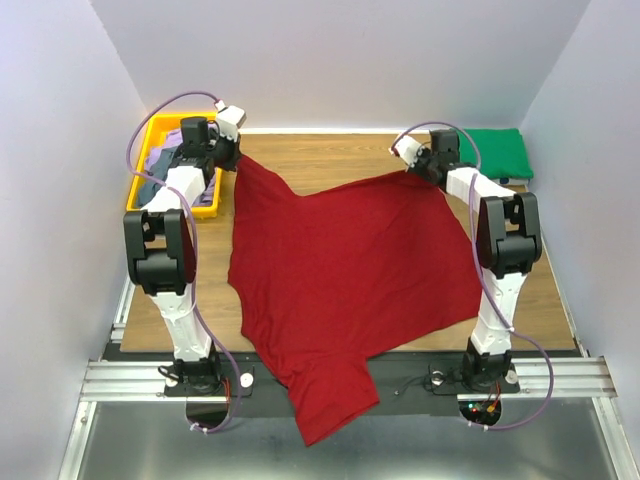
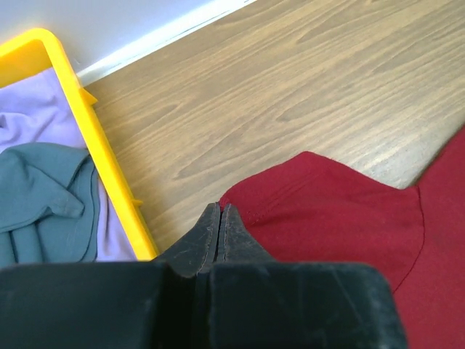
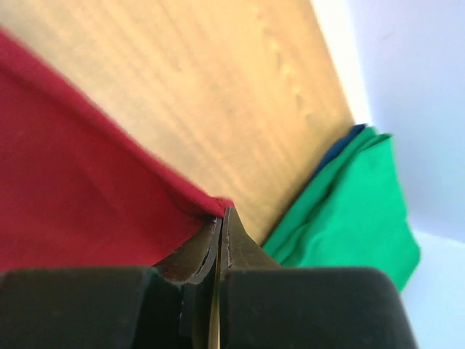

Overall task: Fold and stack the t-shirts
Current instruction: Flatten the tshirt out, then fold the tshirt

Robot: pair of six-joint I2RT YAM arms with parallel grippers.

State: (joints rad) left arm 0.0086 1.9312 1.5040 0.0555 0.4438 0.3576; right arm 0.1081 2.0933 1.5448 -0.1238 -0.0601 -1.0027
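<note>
We are holding the dark red t-shirt [image 1: 340,270] unfolded, left claw [image 2: 220,212] and right claw [image 3: 221,217] each clamped on it; the green t-shirt [image 1: 497,152] is lying folded on top of a dark blue one, at the tabletop's [image 1: 330,155] far-right corner.

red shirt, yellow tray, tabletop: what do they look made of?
The dark red t-shirt looks like soft matte knit cloth, likely cotton or a blend: it drapes, creases and shows a seam line near its edge. The yellow tray looks like moulded plastic, smooth and slightly glossy, with an even rounded rim. The tabletop has wood grain and a satin finish; whether it is solid wood or printed laminate, I cannot tell.
</note>
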